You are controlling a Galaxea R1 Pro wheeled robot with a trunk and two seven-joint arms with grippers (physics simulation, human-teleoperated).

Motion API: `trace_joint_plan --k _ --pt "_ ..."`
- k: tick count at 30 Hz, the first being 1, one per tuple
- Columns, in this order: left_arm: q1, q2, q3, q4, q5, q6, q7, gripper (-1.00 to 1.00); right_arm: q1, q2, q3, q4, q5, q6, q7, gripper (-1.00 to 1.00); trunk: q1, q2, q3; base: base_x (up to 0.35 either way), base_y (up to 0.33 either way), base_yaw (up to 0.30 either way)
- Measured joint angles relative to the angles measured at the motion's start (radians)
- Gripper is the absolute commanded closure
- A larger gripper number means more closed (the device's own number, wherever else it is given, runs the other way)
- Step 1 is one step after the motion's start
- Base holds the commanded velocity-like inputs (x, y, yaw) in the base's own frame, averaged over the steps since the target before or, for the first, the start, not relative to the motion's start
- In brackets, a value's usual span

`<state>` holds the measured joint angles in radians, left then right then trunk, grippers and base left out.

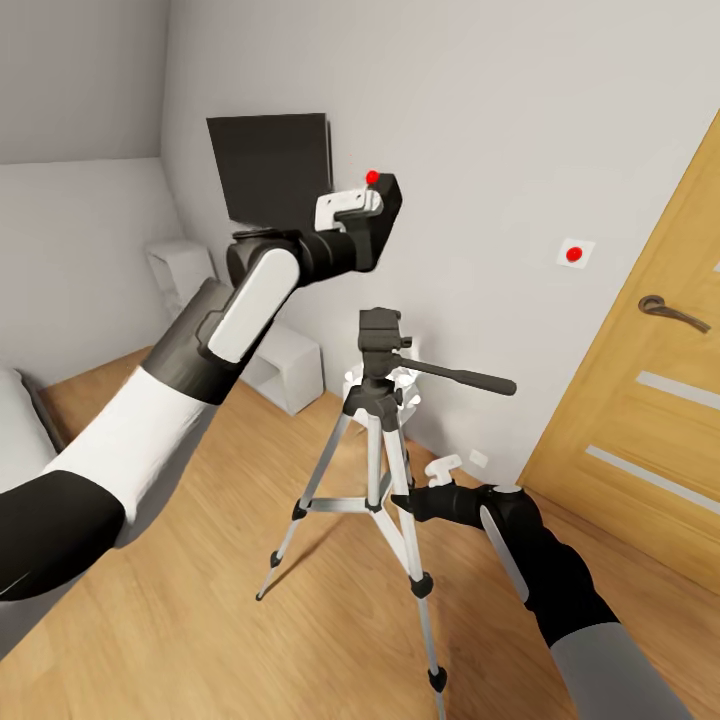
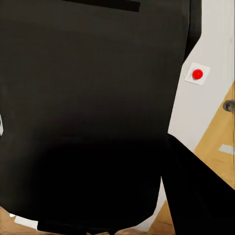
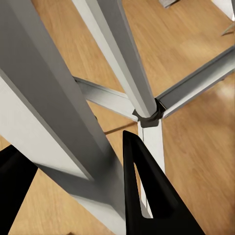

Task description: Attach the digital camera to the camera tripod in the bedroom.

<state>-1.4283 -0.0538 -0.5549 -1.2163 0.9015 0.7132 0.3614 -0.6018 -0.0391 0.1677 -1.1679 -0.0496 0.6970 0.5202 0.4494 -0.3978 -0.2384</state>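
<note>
Grey-white walls [image 1: 480, 120], wood floor [image 1: 200, 620], wooden door [image 1: 650, 400].

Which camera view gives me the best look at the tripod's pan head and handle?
The head view: the camera tripod stands whole there, its pan head and long handle unobstructed. The right wrist view catches just its silver legs and centre brace close up, with a leg between the right gripper's fingers.

one digital camera [image 1: 385, 205], one camera tripod [image 1: 378, 440], one door [image 1: 650, 380], two hands.
</note>
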Motion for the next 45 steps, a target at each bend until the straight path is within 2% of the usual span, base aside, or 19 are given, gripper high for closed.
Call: trace_joint_plan --k 2,3,5,7,8,9,12,13,14,15,16,21,31,35,40,41,43,44,45 --pt "0.000 0.004 -0.025 -0.003 0.002 0.004 -0.033 1.00 0.000 0.000 0.000 -0.001 0.000 0.000 0.000 1.00 0.000 0.000 0.000 0.000 0.000 0.000" --pt "0.000 0.033 -0.039 -0.005 0.007 0.016 -0.169 1.00 0.000 -0.001 0.000 -0.003 0.001 0.000 0.000 1.00 0.000 0.000 0.000 0.000 0.000 0.000" --pt "0.000 0.067 -0.040 -0.006 -0.008 0.031 -0.288 1.00 0.000 -0.001 0.000 -0.004 0.002 0.000 0.000 1.00 0.000 0.000 0.000 0.000 0.000 0.000" --pt "0.000 0.136 -0.041 -0.009 -0.013 0.042 -0.493 1.00 0.000 -0.001 0.000 -0.005 0.003 0.000 0.000 1.00 0.000 0.000 0.000 0.000 0.000 0.000" --pt "-0.001 0.187 -0.036 -0.014 -0.026 0.046 -0.650 1.00 0.000 -0.001 0.000 -0.005 0.003 0.000 0.000 1.00 0.000 0.000 0.000 0.000 0.000 0.000" --pt "-0.002 0.259 -0.012 -0.021 -0.065 0.047 -0.866 1.00 0.000 -0.001 0.000 -0.005 0.004 -0.001 0.000 1.00 0.000 0.000 0.000 0.000 0.000 0.000" --pt "-0.003 0.327 0.043 -0.032 -0.130 0.042 -1.063 1.00 0.000 -0.001 0.000 -0.006 0.005 -0.001 0.000 1.00 0.000 0.000 0.000 0.000 0.000 0.000" --pt "-0.003 0.357 0.085 -0.046 -0.165 0.042 -1.155 1.00 0.000 -0.001 0.000 -0.006 0.005 -0.001 0.000 1.00 0.000 0.000 0.000 0.000 0.000 0.000" --pt "-0.003 0.370 0.110 -0.056 -0.184 0.043 -1.195 1.00 0.000 0.000 0.000 -0.006 0.005 -0.001 0.000 1.00 0.000 0.000 0.000 0.000 0.000 0.000" --pt "-0.003 0.395 0.169 -0.096 -0.238 0.043 -1.280 1.00 0.000 0.000 0.000 -0.006 0.005 -0.002 -0.001 1.00 0.000 0.000 0.000 0.000 0.000 0.000" --pt "-0.003 0.406 0.207 -0.126 -0.265 0.043 -1.319 1.00 0.000 0.000 0.000 -0.006 0.006 -0.002 -0.001 1.00 0.000 -0.001 0.000 0.000 0.000 0.000" --pt "-0.003 0.404 0.248 -0.167 -0.320 0.039 -1.362 1.00 0.000 0.000 0.000 -0.006 0.006 -0.002 -0.001 1.00 0.000 0.000 0.000 0.000 0.000 0.000" --pt "-0.003 0.395 0.256 -0.152 -0.341 0.040 -1.365 1.00 0.000 0.000 0.000 -0.006 0.006 -0.002 -0.001 1.00 0.000 0.000 0.000 0.000 0.000 0.000" --pt "-0.005 0.394 0.253 -0.083 -0.385 0.050 -1.392 1.00 0.000 0.000 0.000 -0.006 0.006 -0.002 -0.001 1.00 0.000 0.000 0.000 0.000 0.000 0.000" --pt "-0.008 0.395 0.245 -0.026 -0.481 0.056 -1.490 1.00 0.000 0.000 0.000 -0.006 0.006 -0.002 -0.001 1.00 0.000 0.000 0.000 0.000 0.000 0.000" --pt "-0.012 0.394 0.239 0.002 -0.531 0.060 -1.541 1.00 0.000 0.000 0.000 -0.006 0.006 -0.002 -0.001 1.00 0.000 0.000 0.000 0.000 0.000 0.000" --pt "-0.022 0.392 0.232 0.035 -0.585 0.065 -1.598 1.00 0.000 0.000 0.000 -0.006 0.005 -0.002 -0.001 1.00 0.000 0.000 0.000 0.000 0.000 0.000" --pt "-0.041 0.387 0.226 0.066 -0.646 0.068 -1.656 1.00 0.000 0.000 0.001 -0.006 0.005 -0.002 -0.001 1.00 0.000 0.000 0.000 0.000 0.000 0.000" --pt "-0.054 0.383 0.223 0.082 -0.680 0.069 -1.686 1.00 0.000 0.000 0.001 -0.006 0.005 -0.002 -0.002 1.00 0.000 0.000 0.000 0.000 0.000 0.000"
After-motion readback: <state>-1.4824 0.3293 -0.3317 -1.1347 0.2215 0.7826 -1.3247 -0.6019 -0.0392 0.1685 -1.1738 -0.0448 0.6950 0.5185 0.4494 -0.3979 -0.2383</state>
